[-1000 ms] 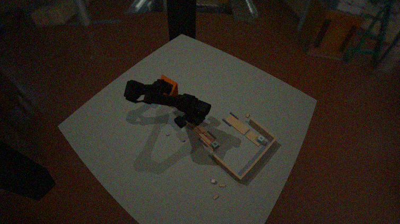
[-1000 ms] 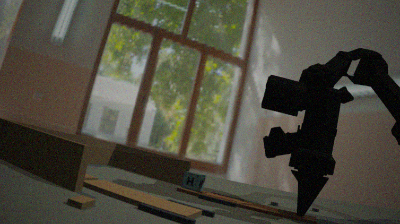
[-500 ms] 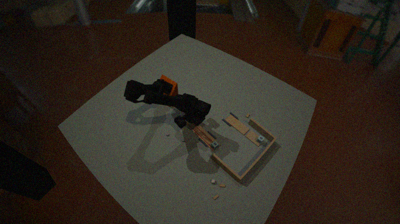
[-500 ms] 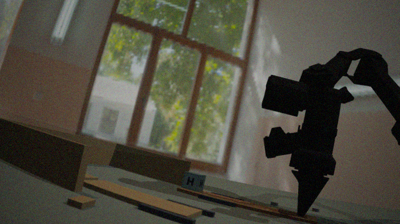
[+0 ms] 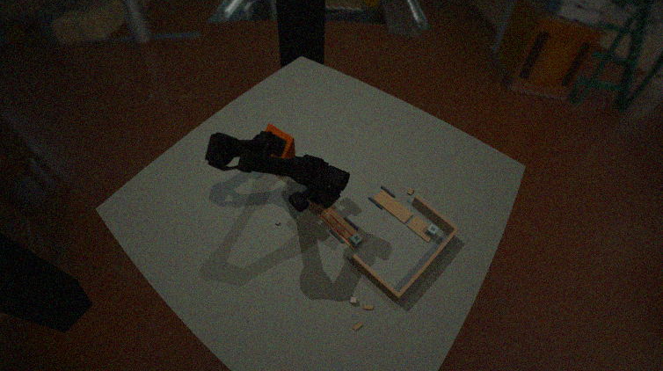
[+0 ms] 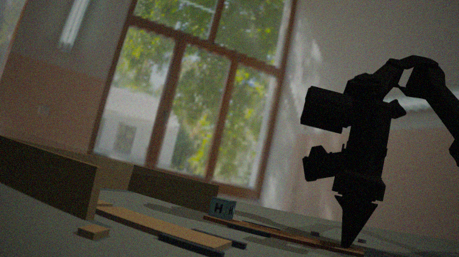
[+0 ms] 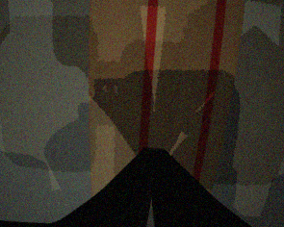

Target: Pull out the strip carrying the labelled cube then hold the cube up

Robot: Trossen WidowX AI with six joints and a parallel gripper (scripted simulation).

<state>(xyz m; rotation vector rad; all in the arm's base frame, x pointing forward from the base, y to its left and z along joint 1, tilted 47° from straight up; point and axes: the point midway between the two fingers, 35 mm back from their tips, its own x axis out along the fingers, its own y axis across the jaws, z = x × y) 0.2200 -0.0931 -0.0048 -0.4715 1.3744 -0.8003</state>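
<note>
Dragging strip point(image 5: 338, 226) outward: gripper point(image 6: 349, 240) clenched empty, tip pressed on strip's near end. Cube point(image 6: 221, 208) rides far end, at frame point(image 5: 391, 291) mouth. Keep downward pressure, pull straight, slow.

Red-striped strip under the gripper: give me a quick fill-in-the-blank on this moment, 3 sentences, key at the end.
1. The gripper fingers are ____, holding nothing, tip pressed on the striped strip.
2. In the wrist view the strip under the tip carries two ____ lines.
3. The labelled cube sits on the strip's end nearest the wooden ____.

Missing words: shut; red; frame
</note>
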